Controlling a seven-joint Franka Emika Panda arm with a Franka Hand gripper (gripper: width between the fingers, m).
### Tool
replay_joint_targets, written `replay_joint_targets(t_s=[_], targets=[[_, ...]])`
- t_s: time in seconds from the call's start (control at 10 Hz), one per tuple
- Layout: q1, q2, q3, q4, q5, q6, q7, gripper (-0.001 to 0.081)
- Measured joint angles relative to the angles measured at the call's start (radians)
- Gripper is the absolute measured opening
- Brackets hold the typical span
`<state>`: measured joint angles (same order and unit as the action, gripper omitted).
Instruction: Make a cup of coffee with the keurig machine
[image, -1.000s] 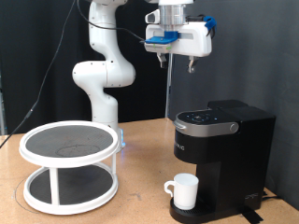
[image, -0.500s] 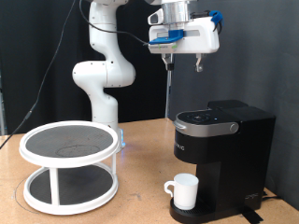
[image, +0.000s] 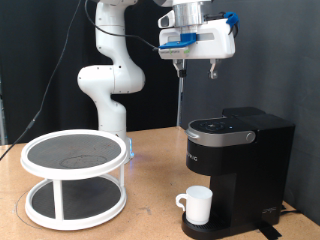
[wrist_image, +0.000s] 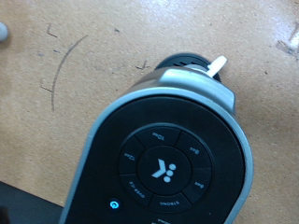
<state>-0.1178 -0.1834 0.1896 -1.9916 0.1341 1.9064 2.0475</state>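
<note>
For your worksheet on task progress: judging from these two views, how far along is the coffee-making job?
Done: the white mug already stands on the drip base under the Keurig machine, whose lid is shut. A small blue light glows on the control panel. In hand: nothing; the claw hangs open high above the machine. Left: no coffee is seen pouring, and the mug's contents cannot be seen.

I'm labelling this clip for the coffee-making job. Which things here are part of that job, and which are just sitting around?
Part of the job:
- keurig machine, lid down
- cup, standing on the machine's drip base
- gripper, open, high above the machine, holding nothing

Just there:
- white two-tier round stand, at the exterior view's left
- wooden table
</note>
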Motion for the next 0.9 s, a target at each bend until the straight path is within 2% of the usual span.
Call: replay_joint_targets(t_s=[0.2,0.5,0.6,0.7,0.8,0.9], targets=[[0.001,0.028,0.011,0.019,-0.002,-0.022,0.000,0.0734],[0.007,0.060,0.029,0.020,-0.002,-0.023,-0.002,0.0734],[0.009,0.070,0.036,0.020,-0.002,-0.023,-0.002,0.0640],[0.012,0.079,0.041,0.019,-0.002,-0.023,-0.002,0.0640],[0.014,0.084,0.046,0.018,-0.002,-0.023,-0.002,0.0440],[0.015,0.086,0.051,0.015,-0.002,-0.024,-0.002,0.0302]])
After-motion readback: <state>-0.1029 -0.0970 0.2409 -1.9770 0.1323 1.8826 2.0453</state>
